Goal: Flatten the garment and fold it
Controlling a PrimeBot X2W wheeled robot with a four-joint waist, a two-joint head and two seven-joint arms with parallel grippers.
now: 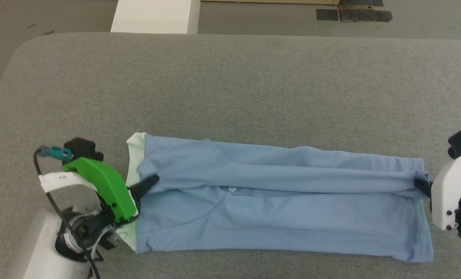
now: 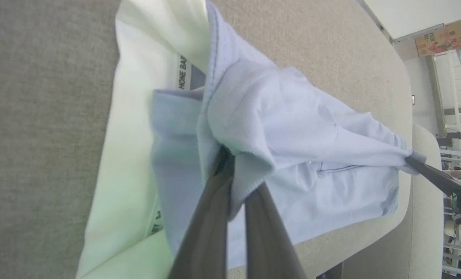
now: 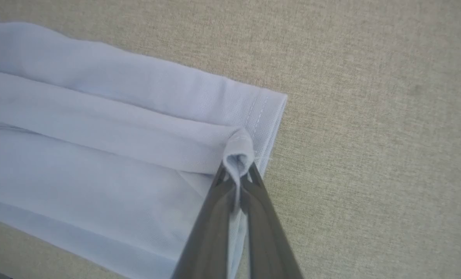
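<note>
The garment (image 1: 277, 205), a light blue polo with a white collar (image 1: 134, 155), lies lengthwise on the grey padded table (image 1: 234, 85), its far long edge folded over toward the middle. My left gripper (image 1: 149, 182) is shut on that folded edge near the collar; in the left wrist view its fingers (image 2: 211, 217) pinch blue cloth (image 2: 292, 116). At the hem end my right gripper (image 1: 422, 183) is shut on the same fold, and the right wrist view has its fingertips (image 3: 224, 182) clamping a small roll of the garment (image 3: 98, 155). A white button (image 1: 232, 189) peeks out under the fold.
The table's rounded far left corner (image 1: 28, 46) drops to a grey floor. A white block (image 1: 156, 15) stands beyond the far edge. Dark floor mats (image 1: 354, 13) lie at the back right. Bare grey surface (image 1: 253, 97) stretches beyond the garment.
</note>
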